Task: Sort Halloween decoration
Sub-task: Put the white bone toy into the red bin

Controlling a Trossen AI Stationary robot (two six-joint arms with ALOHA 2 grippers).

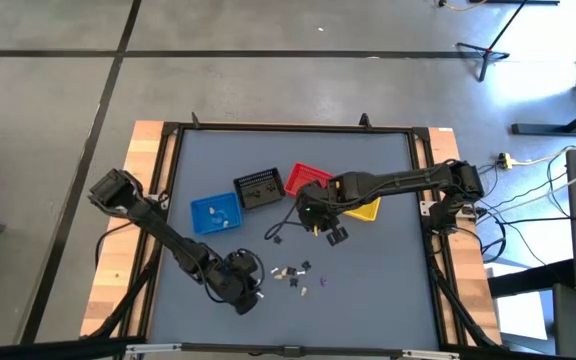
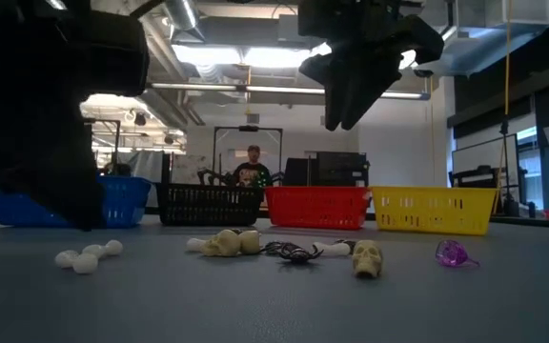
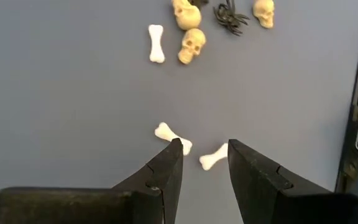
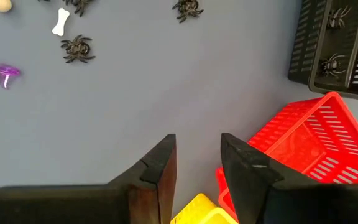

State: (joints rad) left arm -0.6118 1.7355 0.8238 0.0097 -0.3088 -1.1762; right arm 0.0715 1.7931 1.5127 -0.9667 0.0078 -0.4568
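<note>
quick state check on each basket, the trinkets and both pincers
blue basket: upright, white pieces inside
black basket: upright, spiders inside
red basket: upright, looks empty
yellow basket: upright, contents hidden
bones: loose on table
left pincer: open, low over bones
right pincer: open, empty, raised

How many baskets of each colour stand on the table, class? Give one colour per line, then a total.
Blue basket: 1
Black basket: 1
Red basket: 1
Yellow basket: 1
Total: 4
</note>
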